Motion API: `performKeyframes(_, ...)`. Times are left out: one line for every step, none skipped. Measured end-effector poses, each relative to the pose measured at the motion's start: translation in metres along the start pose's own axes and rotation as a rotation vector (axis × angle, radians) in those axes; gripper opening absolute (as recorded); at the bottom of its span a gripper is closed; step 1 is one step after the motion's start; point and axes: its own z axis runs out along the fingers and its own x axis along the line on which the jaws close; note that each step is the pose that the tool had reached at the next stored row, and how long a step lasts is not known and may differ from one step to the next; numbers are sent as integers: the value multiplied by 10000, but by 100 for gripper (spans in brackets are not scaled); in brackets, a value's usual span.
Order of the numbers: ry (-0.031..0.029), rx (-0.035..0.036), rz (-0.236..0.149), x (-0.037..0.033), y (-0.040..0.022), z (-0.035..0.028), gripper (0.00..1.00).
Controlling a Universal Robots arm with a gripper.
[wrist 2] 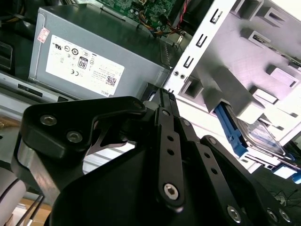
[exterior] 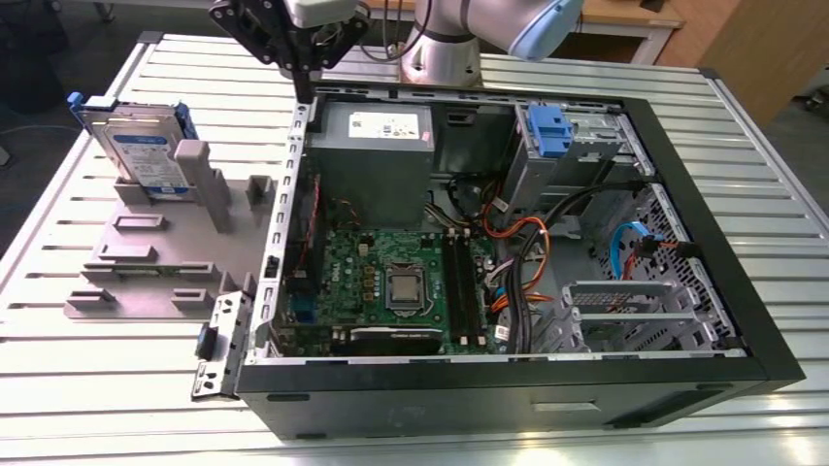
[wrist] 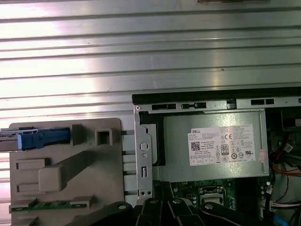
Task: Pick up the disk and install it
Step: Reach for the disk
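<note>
The disk (exterior: 135, 146) is a silver drive with a white-and-blue label in a blue carrier. It stands on edge in a grey holder (exterior: 162, 243) on the table, at the exterior view's left of the open computer case (exterior: 725, 282). In the first wrist view the disk (wrist: 35, 139) appears edge-on, and in the second wrist view the disk (wrist 2: 259, 136) sits behind the holder's posts. My gripper (exterior: 305, 92) hangs above the case's back corner by the power supply, well apart from the disk. Its black fingers (wrist 2: 162, 101) lie together with nothing between them.
The grey power supply box (exterior: 373, 131) with its white sticker sits in the case just below the gripper. A blue bracket (exterior: 549, 131) is fixed to the metal drive bay. The motherboard (exterior: 388, 282) and cables fill the case floor. A green memory stick (exterior: 140, 266) lies in the holder.
</note>
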Motion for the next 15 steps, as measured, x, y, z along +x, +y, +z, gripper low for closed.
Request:
performKeyframes(0,0,0,3,0,1,11)
performKeyframes(0,0,0,6,0,1,11)
performKeyframes(0,0,0,8,-1,1,11)
performKeyframes(0,0,0,12,-1,2,11)
performKeyframes(0,0,0,15,-1,2,11)
performKeyframes(0,0,0,18,-1,3,11)
performKeyframes(0,0,0,21,-2,3,11)
performKeyframes(0,0,0,24,-2,3,11)
performKeyframes(0,0,0,27,-2,4,11)
performKeyframes(0,0,0,31,-3,4,11)
performKeyframes(0,0,0,34,-3,4,11)
performKeyframes(-1,0,0,37,-3,5,11)
performKeyframes(0,0,0,40,-3,5,11)
performKeyframes(0,0,0,43,-3,5,11)
performKeyframes(0,0,0,47,-4,6,11)
